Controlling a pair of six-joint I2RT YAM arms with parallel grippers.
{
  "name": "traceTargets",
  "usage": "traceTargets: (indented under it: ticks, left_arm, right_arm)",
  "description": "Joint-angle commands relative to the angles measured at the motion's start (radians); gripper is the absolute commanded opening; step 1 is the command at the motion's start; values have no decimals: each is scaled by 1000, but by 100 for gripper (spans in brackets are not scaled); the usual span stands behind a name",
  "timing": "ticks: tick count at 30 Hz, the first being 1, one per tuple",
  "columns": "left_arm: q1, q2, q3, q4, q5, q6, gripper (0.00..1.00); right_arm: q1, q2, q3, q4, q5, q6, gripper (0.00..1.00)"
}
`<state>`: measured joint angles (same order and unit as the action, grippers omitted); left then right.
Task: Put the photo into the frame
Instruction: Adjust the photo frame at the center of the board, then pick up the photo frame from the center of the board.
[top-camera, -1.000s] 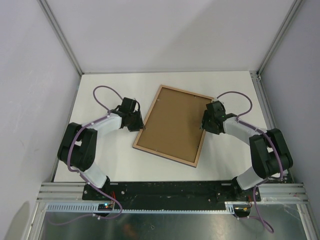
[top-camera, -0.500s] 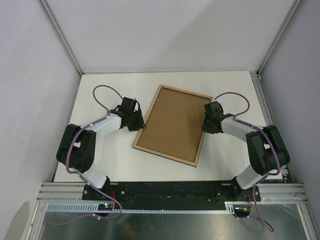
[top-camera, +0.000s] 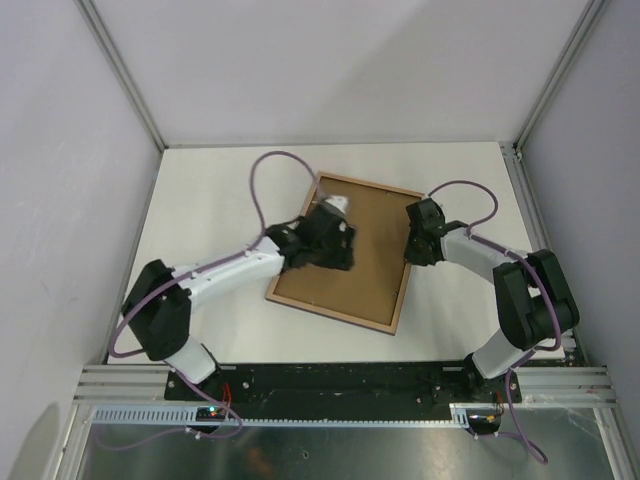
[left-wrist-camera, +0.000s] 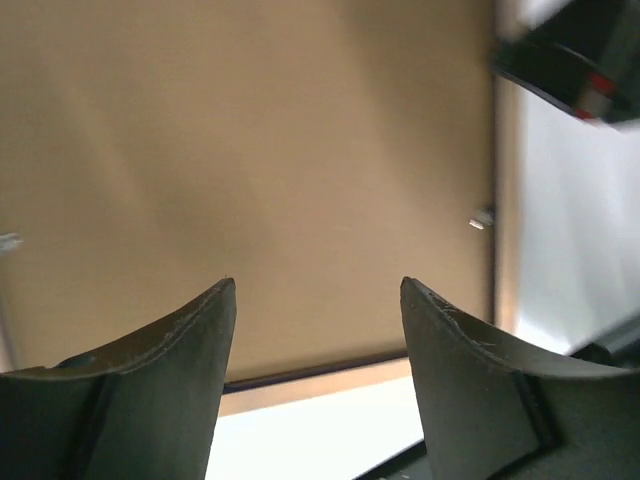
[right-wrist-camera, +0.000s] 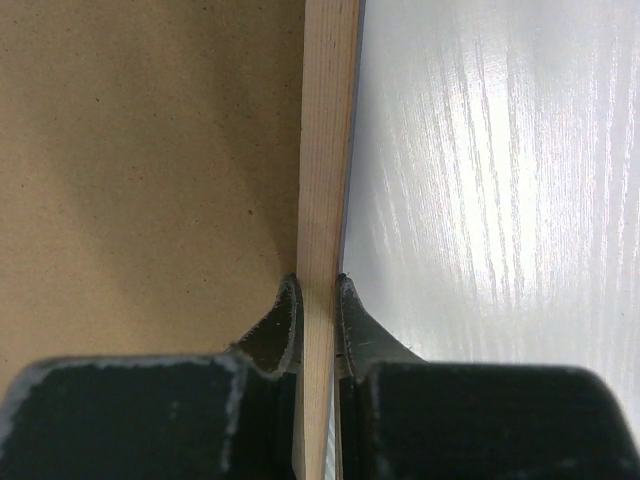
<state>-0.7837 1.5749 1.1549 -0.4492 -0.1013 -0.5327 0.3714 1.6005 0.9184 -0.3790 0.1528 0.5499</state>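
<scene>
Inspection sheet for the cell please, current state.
Surface: white table, glossy.
Job's things: frame lies back-up and skewed, with a brown backing board inside; photo not visible.
Clutter: nothing seen.
Grippers: left gripper open over the backing board, holding nothing; right gripper pinching the frame's right wooden edge.
Cables: left cable and right cable, both purple, loop above the arms.
Surroundings: white walls; metal rail at the near edge.

Bright light, soft shadows.
The white table (right-wrist-camera: 480, 180) shines with glare in the right wrist view; the left arm (top-camera: 315, 245) looks smeared from above; the left wrist view is fuzzy.
</scene>
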Motion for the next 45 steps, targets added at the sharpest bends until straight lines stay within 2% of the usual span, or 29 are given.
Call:
traceTargets:
  ticks: [1,5,9,22,32,40,45]
  left_arm:
    - [-217,64,105,-56,-119,-72,72]
    - [-364,156,190,-71,-205,-129,74]
    - [-456,213,259,-99,-300,-158,77]
    - [-640,262,291,-205,-481,-197,84]
    - [-752,319,310,-264,-658,-158,85]
    - [-807,476,460,-484,-885,-149,85]
    - [-815,555,526,-610,-977,-185,83]
  right_arm:
    - [19,-26,99,-75,7,5,0]
    - [32,-23,140,-122,-16,36,0]
    - [35,-23,164,-156,-43,70,0]
    - [65,-119,194,-235,-137,190,0]
    - [126,-183,204,-291,-120,258,0]
    - [156,-220,208,-321,-98,283,0]
    - [160,-238,208,-331,-95,284,0]
